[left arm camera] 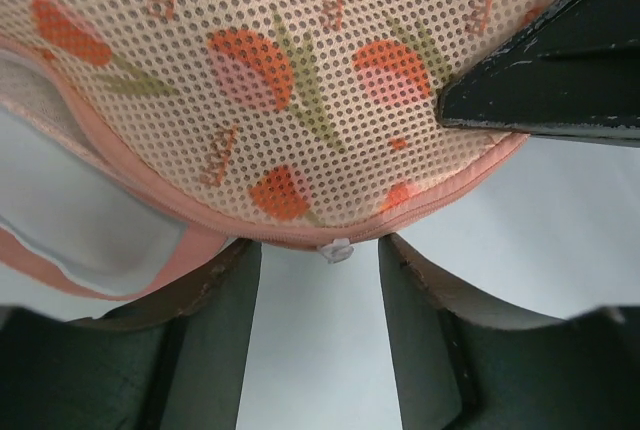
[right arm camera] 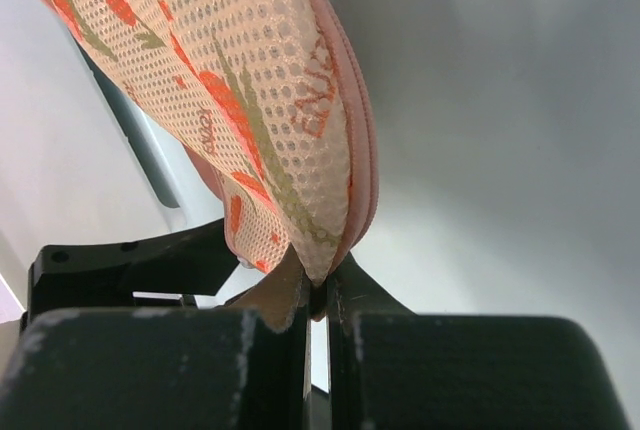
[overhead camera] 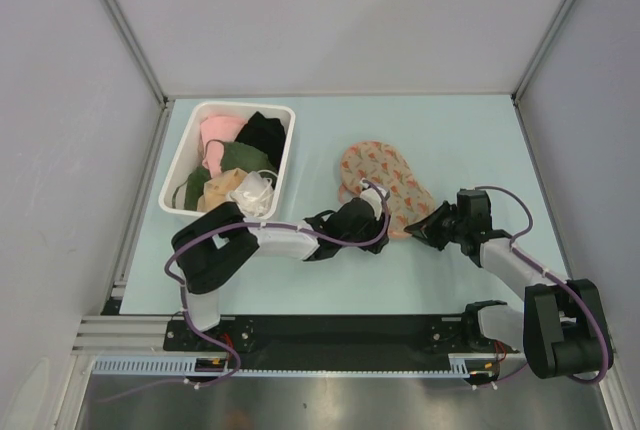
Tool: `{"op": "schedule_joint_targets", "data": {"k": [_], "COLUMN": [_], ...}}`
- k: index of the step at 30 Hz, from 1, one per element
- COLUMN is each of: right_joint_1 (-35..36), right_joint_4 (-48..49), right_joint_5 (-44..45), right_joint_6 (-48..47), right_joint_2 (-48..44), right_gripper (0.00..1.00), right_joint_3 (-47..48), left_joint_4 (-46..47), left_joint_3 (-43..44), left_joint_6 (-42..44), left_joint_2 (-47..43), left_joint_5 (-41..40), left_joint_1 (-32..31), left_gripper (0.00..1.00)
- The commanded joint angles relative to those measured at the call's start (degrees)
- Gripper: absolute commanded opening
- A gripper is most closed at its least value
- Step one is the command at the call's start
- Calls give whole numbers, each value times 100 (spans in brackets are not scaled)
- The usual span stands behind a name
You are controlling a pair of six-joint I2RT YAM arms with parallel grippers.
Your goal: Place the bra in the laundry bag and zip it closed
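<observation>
We see the laundry bag (overhead camera: 385, 178) lying on the table (overhead camera: 450, 140). It is an oval pouch of beige-pink mesh printed with orange-red flowers and green stems, edged by a pink zipper (left arm camera: 160, 195). It lies between the two claws. Its near corner is pinched in the closed tips of the right claw (right arm camera: 315, 295). Its pale zipper pull (left arm camera: 335, 249) sits between the parted fingers of the left claw (left arm camera: 320, 280), touching neither. To that claw's left the seam gapes, showing pale padding (left arm camera: 90, 240).

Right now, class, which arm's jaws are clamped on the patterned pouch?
The right gripper: its jaws pinch the pouch edge, while the left gripper stands open.
</observation>
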Motion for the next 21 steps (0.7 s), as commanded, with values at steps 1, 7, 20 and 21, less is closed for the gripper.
{"op": "schedule_joint_targets", "data": {"k": [1, 7, 20, 21], "right_joint_1": [-15, -15, -94, -77], "right_joint_4": [17, -80, -388, -344], "right_joint_5": [-136, -136, 303, 286], "right_joint_6": [8, -62, -1317, -1398], "right_joint_2": [-166, -263, 412, 545], "right_gripper": [0, 0, 0, 0], "right_joint_3": [-13, -13, 654, 847], "left_joint_4": [149, -211, -185, -80], "left_joint_3": [320, 690, -91, -162], "left_joint_6": [135, 152, 521, 478], "left_joint_2": [114, 378, -254, -290], "left_joint_5": [20, -102, 495, 643], "left_joint_1": [5, 92, 356, 321], "left_gripper": [55, 28, 0, 0]}}
